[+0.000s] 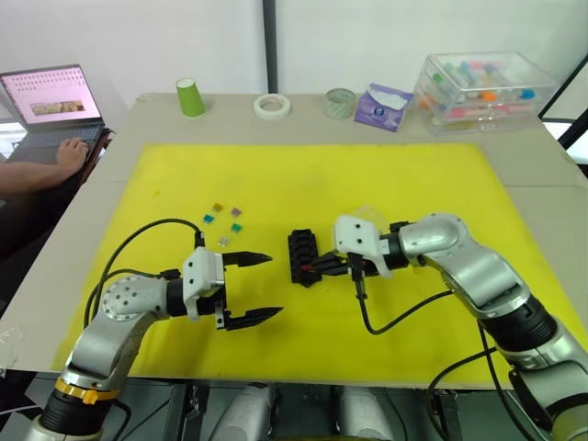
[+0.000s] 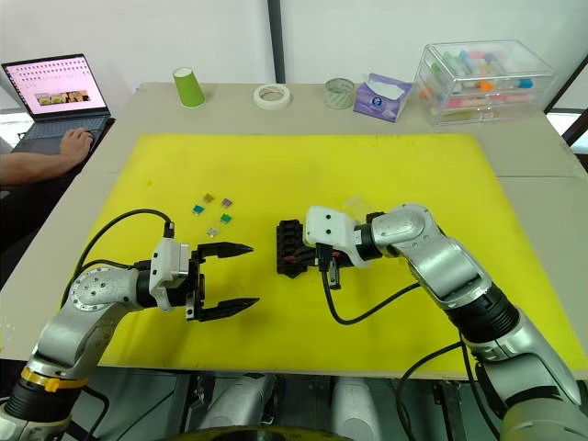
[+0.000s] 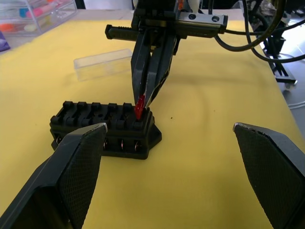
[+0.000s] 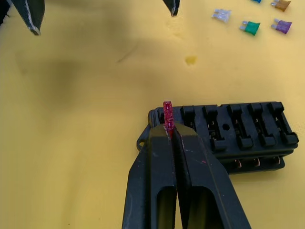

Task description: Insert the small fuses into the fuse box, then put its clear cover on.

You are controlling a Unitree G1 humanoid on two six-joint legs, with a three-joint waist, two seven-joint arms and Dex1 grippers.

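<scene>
Right claw of mine pinches a red fuse at the end slot of the fuse box. Left claw is wide apart at its 8 o'clock. Loose fuses lie at its 10 o'clock, clear cover behind.

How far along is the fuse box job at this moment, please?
Early. No fuse looks seated yet. The right gripper pinches a red fuse at the end slot of the fuse box. Five loose fuses and the clear cover remain. The left gripper is open.
</scene>
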